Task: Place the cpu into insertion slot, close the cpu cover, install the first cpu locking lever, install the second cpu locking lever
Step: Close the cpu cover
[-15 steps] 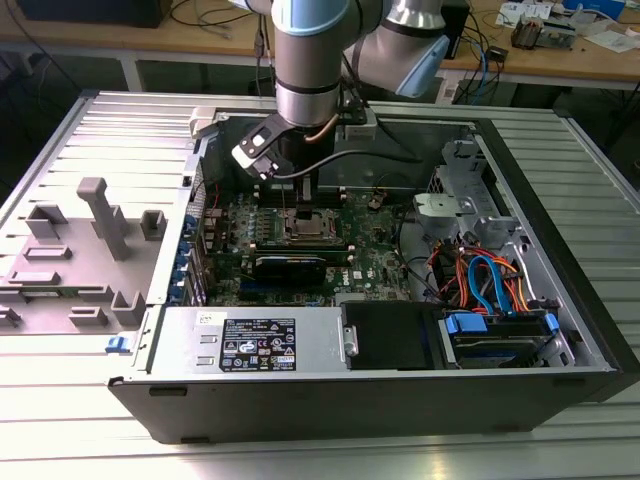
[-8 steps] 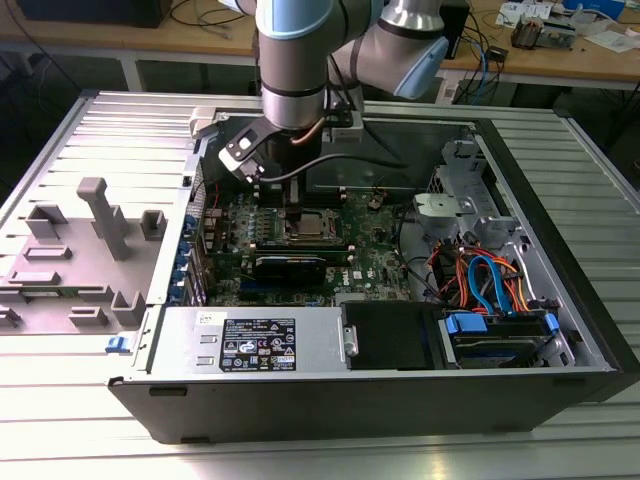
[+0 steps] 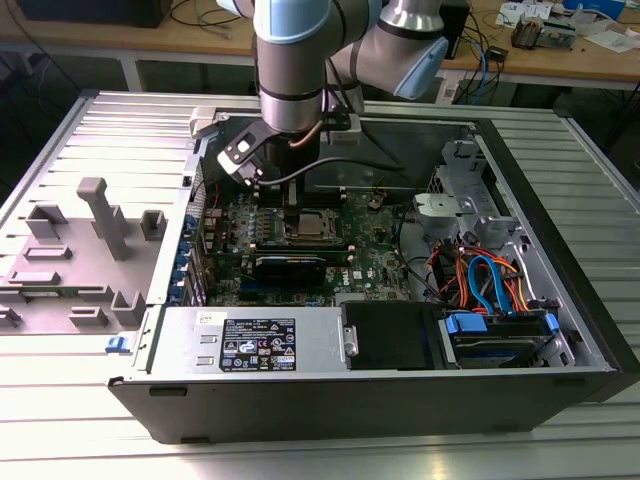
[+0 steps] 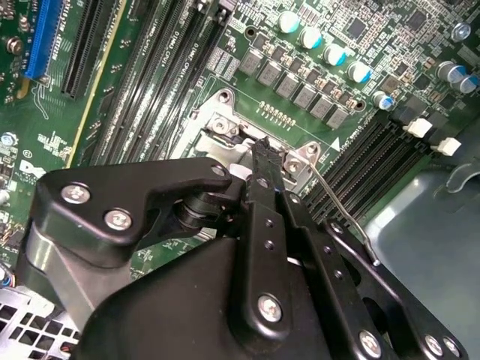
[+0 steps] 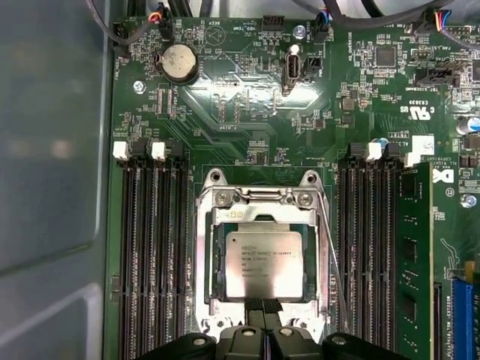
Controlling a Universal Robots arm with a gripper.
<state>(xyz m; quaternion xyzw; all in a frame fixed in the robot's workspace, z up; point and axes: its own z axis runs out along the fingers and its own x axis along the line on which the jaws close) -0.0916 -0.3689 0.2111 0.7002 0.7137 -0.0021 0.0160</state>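
The cpu (image 5: 264,262) lies seated in the insertion slot (image 5: 220,262), with the cpu cover (image 5: 202,255) lowered around it. The gripper (image 5: 263,306) hangs at the cover's edge, its fingers (image 5: 254,309) pinched narrowly together.

- We see the cpu (image 5: 262,264) topped in dull, smooth silver-grey metal.
- The cpu cover (image 5: 259,214) looks to us like brighter bare metal, faintly shiny.
- We read the gripper (image 5: 263,306) as matt black.
- The motherboard (image 5: 240,97) shows us a glossy green surface.
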